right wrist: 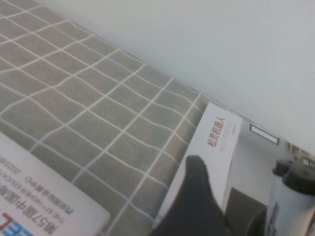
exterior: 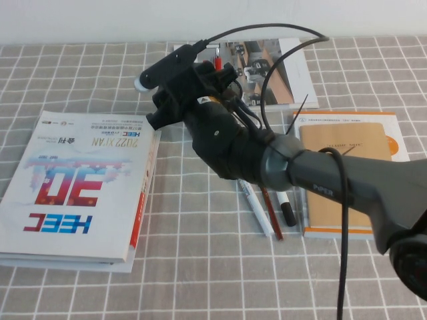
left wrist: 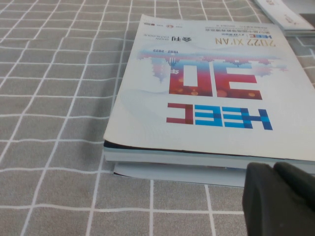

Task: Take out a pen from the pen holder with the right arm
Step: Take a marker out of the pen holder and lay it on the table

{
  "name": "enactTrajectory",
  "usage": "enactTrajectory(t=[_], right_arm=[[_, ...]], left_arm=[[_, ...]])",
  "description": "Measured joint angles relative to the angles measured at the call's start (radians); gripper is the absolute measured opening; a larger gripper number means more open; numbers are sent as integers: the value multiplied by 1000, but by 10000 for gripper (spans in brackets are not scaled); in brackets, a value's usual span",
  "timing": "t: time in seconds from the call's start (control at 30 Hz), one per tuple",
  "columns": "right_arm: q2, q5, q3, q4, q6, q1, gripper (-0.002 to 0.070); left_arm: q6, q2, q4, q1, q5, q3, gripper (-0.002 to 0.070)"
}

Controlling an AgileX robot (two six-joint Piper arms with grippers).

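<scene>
With the approach judged in hand, the right gripper (exterior: 159, 112) is held open and empty near the table's (exterior: 200, 267) far edge beside the capped pens (right wrist: 291, 196), onto one of which it must be centred and closed; the left gripper (left wrist: 280, 199) is parked shut by the book (left wrist: 206, 88).

High cam angled down; wrist cams low, all share book (exterior: 80, 187).

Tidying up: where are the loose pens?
High view: the loose pens lie right of centre, beside the brown notebook; right gripper hovers back centre, left gripper near the white book.
</scene>
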Motion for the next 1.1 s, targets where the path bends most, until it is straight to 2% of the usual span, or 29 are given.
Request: enactTrajectory(t=[0.27,1.1], right_arm=[[51,-32,-71,102,-76,-16,448],[109,-36,-135,153,-82,-40,415]], left_arm=[[0,0,0,0,0,0,-5],[0,0,0,0,0,0,-5]])
